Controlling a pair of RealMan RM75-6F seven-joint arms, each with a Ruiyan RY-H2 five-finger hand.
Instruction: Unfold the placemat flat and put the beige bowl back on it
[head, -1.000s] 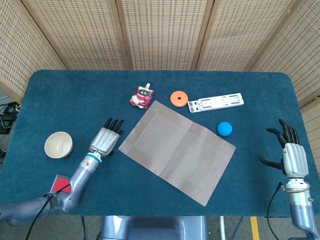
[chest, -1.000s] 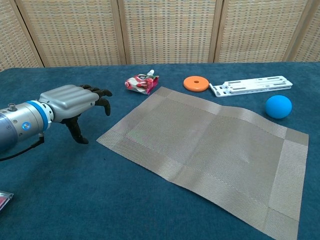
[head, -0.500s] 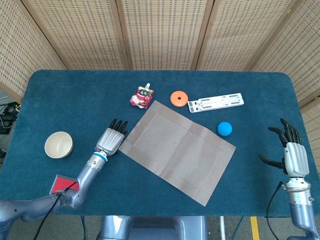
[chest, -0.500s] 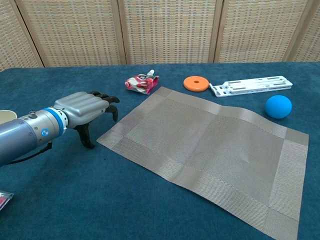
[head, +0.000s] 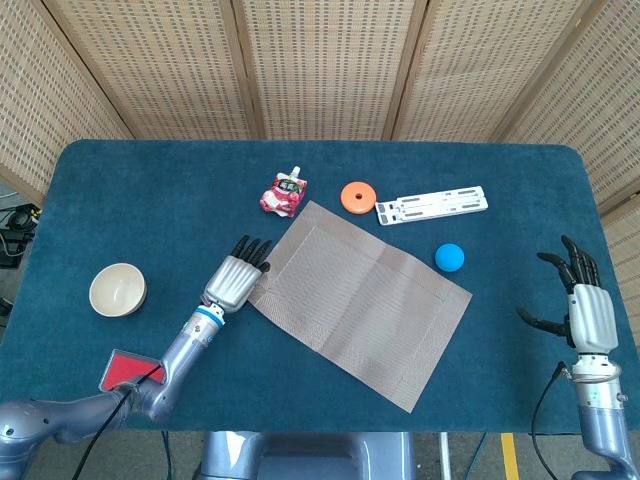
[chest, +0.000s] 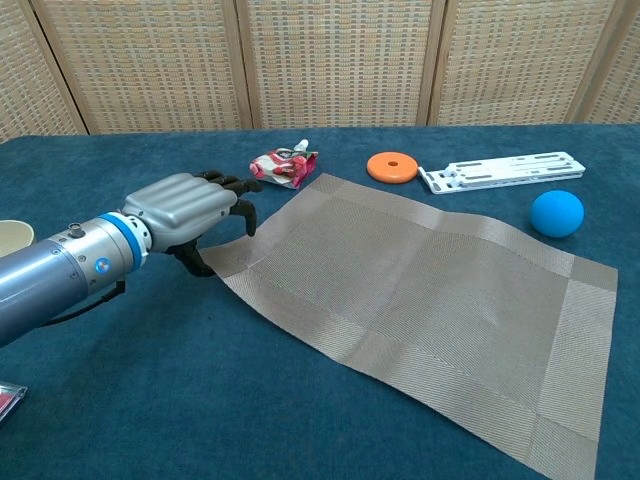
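Left hand (head: 234, 280) has slid right over the last second, curled fingers (chest: 238, 199) now over the placemat's (head: 360, 300) near-left corner, mat spread mid-surface, bowl (head: 117, 289) waiting near the left edge; right hand (head: 582, 300) idle, fingers spread.

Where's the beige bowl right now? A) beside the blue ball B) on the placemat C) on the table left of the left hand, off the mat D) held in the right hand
C: the beige bowl sits on the table, left of the left hand, clear of the placemat.
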